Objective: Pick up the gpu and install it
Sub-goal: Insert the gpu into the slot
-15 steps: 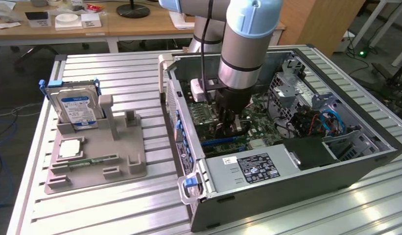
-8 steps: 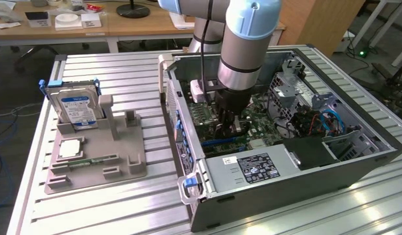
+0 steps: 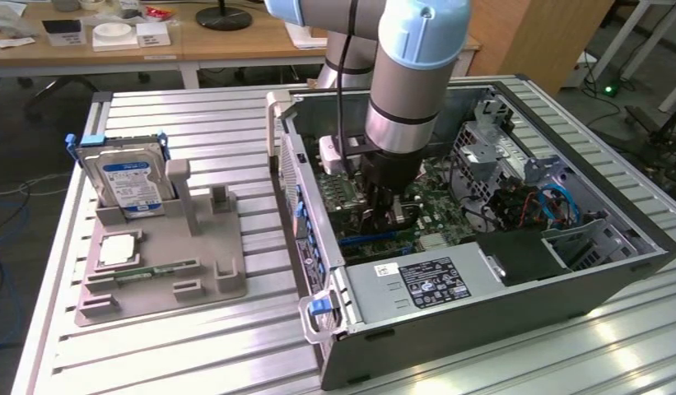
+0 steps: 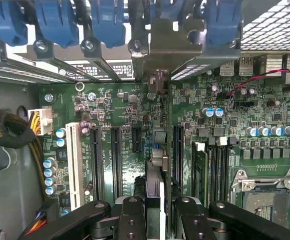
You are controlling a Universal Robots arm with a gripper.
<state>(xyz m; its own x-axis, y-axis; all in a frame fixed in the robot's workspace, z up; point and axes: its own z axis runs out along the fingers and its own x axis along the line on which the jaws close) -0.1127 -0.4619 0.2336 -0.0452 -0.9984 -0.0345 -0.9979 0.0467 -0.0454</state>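
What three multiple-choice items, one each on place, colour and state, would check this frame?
1. Where is the gripper?
A) inside the open computer case
B) over the grey holder
C) above the memory stick

2. The hard drive has a label that is:
A) red
B) yellow
C) blue and white

3. The gripper is:
A) open and empty
B) shut on the gpu
C) shut on the memory stick

Key:
1 A, the arm reaches down into the case.
2 C, the upright drive shows a blue-and-white label.
3 B, the wrist view has the card edge-on between the fingers.
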